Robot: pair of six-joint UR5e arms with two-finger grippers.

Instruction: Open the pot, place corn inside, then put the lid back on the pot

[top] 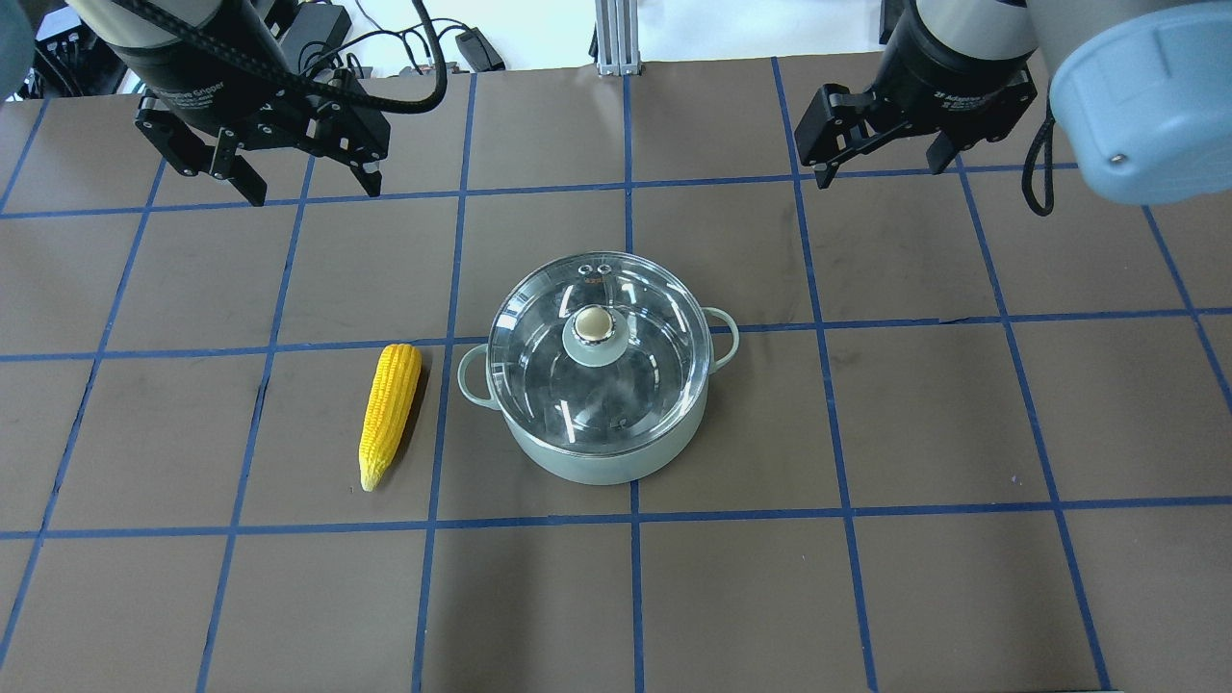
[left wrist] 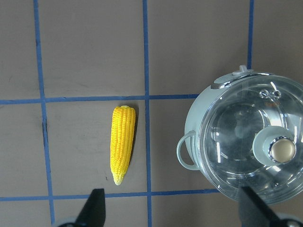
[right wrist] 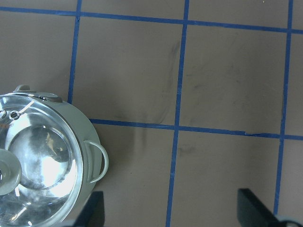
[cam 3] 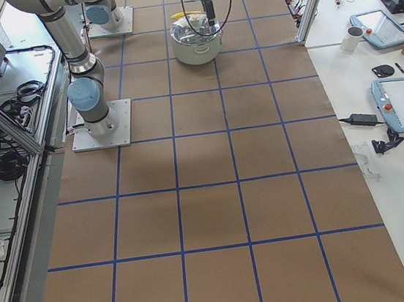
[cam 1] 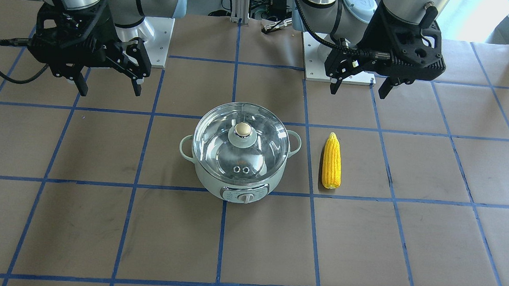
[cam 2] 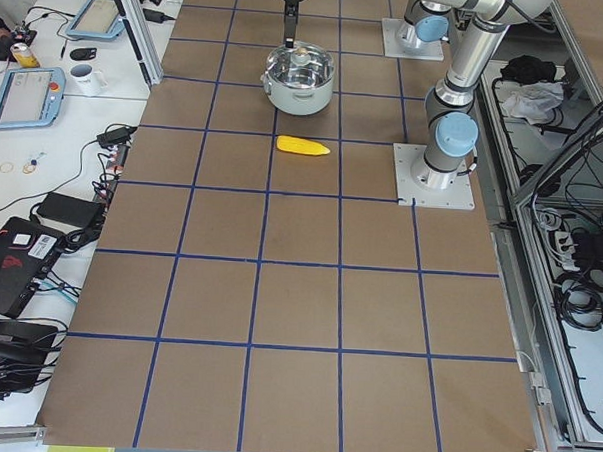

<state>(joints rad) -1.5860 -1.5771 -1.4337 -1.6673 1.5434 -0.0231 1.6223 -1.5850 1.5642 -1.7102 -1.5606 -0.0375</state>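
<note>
corn (top: 390, 414) beside the pot (top: 597, 462) lies lengthwise, tip toward the robot; left claw (top: 314, 192) and right claw (top: 881, 168) gape empty

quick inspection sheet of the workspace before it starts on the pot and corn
surface: brown paper-covered table with a blue tape grid and faint scuffs.
job's things: lid seated on the pot; corn lies flat beside the pot on the left arm's side, not touching it.
clutter: nothing seen.
grippers: left gripper and right gripper both open, holding nothing, raised clear of the pot.
cables: black cable loops off the right arm's wrist.
surroundings: operators' desk with tablets and a mug; cable bundles behind the robot.
</note>
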